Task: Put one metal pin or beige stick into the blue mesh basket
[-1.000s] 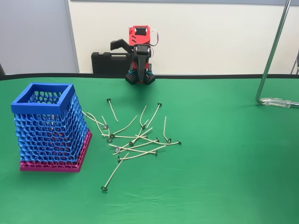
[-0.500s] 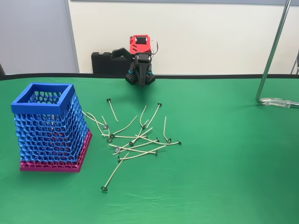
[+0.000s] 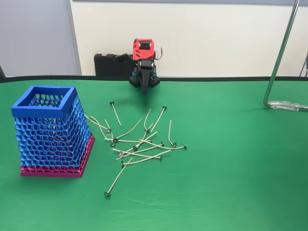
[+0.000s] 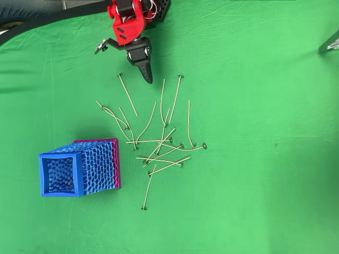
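1. Lying scattered on the green cloth worktop: thin curved beige sticks, dark disc heads.
2. Honeycomb-mesh blue basket stands beside them, magenta base.
3. Black pointed pincer: closed, empty, above the far sticks.

Matt green cloth table

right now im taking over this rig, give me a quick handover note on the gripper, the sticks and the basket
Gripper: shut and holding nothing, tip pointing toward the pile, hanging near the arm's base at the far edge of the table.
Sticks: a loose, partly crossed pile lying on the green cloth in front of the arm. One stick lies apart, left of the gripper.
Basket: upright, to the left of the pile in the fixed view. The overhead view shows no stick plainly inside it.
Done: nothing picked.
Left: open, grasp one stick, carry it over the basket's rim and drop it in.
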{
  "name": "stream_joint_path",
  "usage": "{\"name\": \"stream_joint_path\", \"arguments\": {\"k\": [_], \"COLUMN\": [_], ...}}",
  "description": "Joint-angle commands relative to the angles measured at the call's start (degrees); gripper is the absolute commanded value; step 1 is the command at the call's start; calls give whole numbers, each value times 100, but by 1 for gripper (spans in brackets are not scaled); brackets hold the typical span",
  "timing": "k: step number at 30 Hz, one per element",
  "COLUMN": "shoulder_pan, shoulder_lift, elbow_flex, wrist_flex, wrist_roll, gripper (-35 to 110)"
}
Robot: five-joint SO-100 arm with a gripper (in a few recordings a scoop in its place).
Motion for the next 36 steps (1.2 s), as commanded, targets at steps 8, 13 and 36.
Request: {"name": "stream_joint_path", "arguments": {"k": [8, 13, 36], "shoulder_pan": [18, 18, 18], "shoulder_lift": [62, 62, 62], "elbow_flex": [26, 26, 26], "wrist_flex": [176, 185, 202], "wrist_roll": [62, 53, 35], "gripper": [1, 1, 1]}}
